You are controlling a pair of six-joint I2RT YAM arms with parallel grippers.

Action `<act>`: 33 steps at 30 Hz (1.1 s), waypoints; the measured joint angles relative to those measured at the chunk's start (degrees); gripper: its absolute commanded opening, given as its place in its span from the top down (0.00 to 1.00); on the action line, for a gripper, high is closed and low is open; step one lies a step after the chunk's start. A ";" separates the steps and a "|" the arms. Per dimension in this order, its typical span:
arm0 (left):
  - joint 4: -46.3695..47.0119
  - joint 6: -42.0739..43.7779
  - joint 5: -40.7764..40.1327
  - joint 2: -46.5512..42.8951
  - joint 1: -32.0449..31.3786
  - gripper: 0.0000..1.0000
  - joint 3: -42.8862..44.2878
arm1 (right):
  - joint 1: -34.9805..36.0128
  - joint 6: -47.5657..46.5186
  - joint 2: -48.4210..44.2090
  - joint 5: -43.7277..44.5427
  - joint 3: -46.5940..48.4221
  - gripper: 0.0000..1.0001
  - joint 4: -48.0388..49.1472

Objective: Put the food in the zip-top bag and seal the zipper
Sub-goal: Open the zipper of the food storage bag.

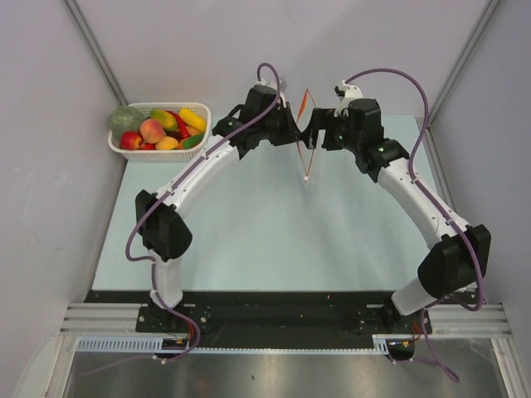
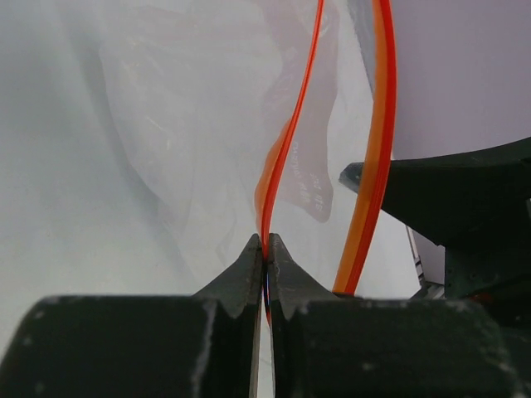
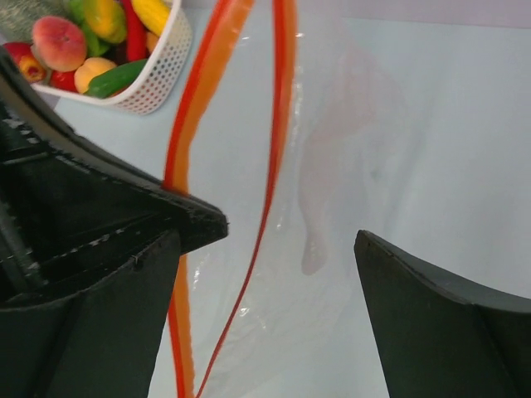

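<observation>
The zip-top bag [image 1: 304, 153] hangs in the air at the middle back of the table, between my two grippers, its orange-red zipper [image 1: 306, 104] running top to bottom. My left gripper [image 1: 292, 133] is shut on one lip of the zipper [image 2: 286, 141], pinched at the fingertips [image 2: 266, 249]. The other lip [image 2: 377, 141] stands apart, so the mouth gapes. My right gripper [image 1: 318, 131] is open, and the free lip passes between its jaws [image 3: 267, 240] untouched. No food shows inside the bag [image 3: 348, 166]. The food [image 1: 162, 128] lies in the basket.
A white lattice basket [image 1: 202, 112] stands at the table's back left corner; it also shows in the right wrist view [image 3: 162, 79] with the fruits [image 3: 58, 41]. Grey walls enclose the table on the left, back and right.
</observation>
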 measured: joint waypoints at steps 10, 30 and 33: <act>3.72 -2.84 3.43 0.00 1.81 0.93 -1.84 | 0.07 -0.66 2.62 6.54 2.71 0.33 -1.07; 5.73 -0.87 6.49 -0.83 7.85 0.66 -8.02 | -7.30 0.11 0.04 -0.46 0.42 1.00 -2.08; 5.53 2.01 7.80 -0.83 9.60 0.37 -8.04 | -8.96 0.35 -1.84 -3.13 -0.39 1.00 -2.40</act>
